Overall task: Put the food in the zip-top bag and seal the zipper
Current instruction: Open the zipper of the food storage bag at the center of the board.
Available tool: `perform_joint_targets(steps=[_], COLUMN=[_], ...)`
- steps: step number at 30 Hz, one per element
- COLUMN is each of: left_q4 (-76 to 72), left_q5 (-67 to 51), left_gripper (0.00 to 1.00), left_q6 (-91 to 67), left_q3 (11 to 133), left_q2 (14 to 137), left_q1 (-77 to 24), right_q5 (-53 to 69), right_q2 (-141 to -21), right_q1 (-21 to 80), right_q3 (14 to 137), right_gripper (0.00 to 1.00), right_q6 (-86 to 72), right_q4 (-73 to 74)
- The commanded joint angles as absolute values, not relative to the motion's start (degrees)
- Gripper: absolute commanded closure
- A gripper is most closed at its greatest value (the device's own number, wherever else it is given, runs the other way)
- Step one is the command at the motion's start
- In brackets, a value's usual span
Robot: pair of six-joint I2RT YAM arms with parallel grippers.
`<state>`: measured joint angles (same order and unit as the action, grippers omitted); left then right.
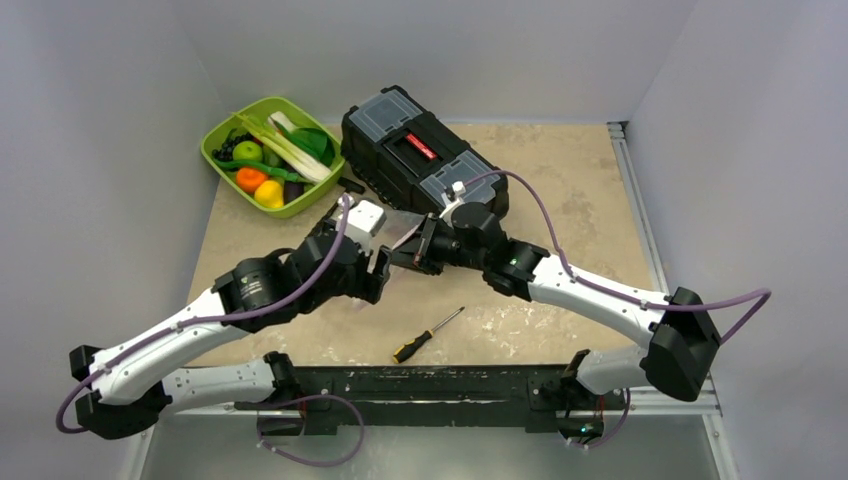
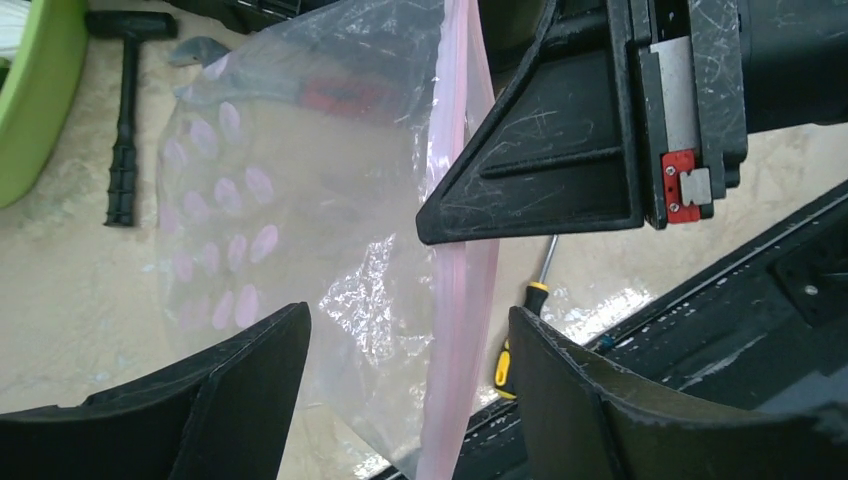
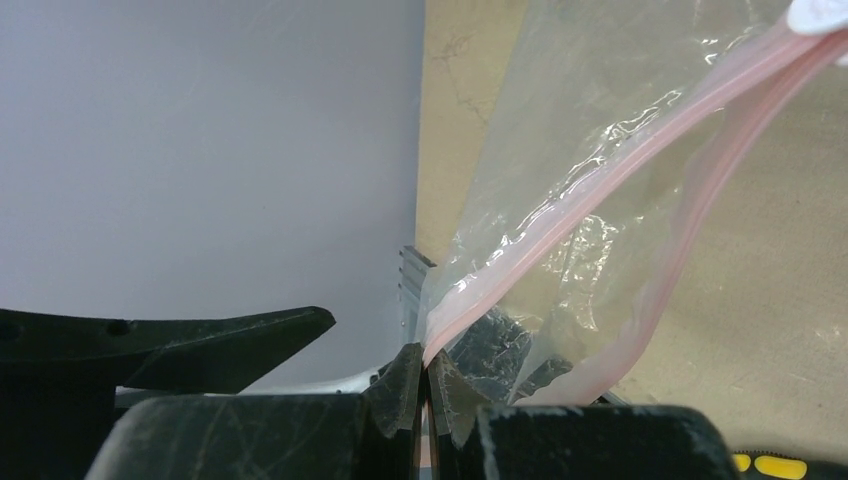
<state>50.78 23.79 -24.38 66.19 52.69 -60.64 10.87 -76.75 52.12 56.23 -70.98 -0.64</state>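
The clear zip-top bag (image 1: 400,228) hangs between my two grippers in front of the toolbox. My right gripper (image 3: 425,368) is shut on the middle of one side of its pink zipper (image 3: 610,170). My left gripper (image 2: 410,370) is open, and the zipper strip (image 2: 462,300) runs down between its fingers (image 2: 235,385) without touching either. The bag (image 2: 300,200) looks empty. The food lies in a lime-green tray (image 1: 215,140) at the back left: green apple (image 1: 247,151), orange (image 1: 250,178), yellow pear (image 1: 269,194) and leek stalks (image 1: 290,150).
A black toolbox (image 1: 425,150) stands at the back centre, right behind the bag. A yellow-handled screwdriver (image 1: 428,335) lies near the front edge. A black T-shaped tool (image 2: 125,120) rests on the table beside the tray. Grey walls enclose the table.
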Motion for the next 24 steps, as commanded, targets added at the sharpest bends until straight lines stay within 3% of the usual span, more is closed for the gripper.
perform_joint_targets(steps=[1, 9, 21, 24], left_q4=[51.8, 51.1, 52.4, 52.5], left_q5=[31.7, 32.0, 35.6, 35.6], left_gripper=[0.31, 0.37, 0.62, 0.74], left_q6=[-22.0, -22.8, -24.4, -24.6], left_q3=[70.6, 68.3, 68.6, 68.4], left_q2=[56.4, 58.5, 61.9, 61.9], left_q1=[-62.9, -64.1, -64.2, -64.2], right_q5=[8.4, 8.3, 7.1, 7.0], right_q2=[-76.1, -75.1, -73.8, -73.5], right_q1=[52.6, 53.0, 54.7, 55.1], right_q3=[58.6, 57.8, 57.3, 56.8], right_gripper=[1.00, 1.00, 1.00, 1.00], right_q6=[-72.8, -75.2, -76.9, -77.1], right_q4=[-1.0, -1.9, -2.6, -3.1])
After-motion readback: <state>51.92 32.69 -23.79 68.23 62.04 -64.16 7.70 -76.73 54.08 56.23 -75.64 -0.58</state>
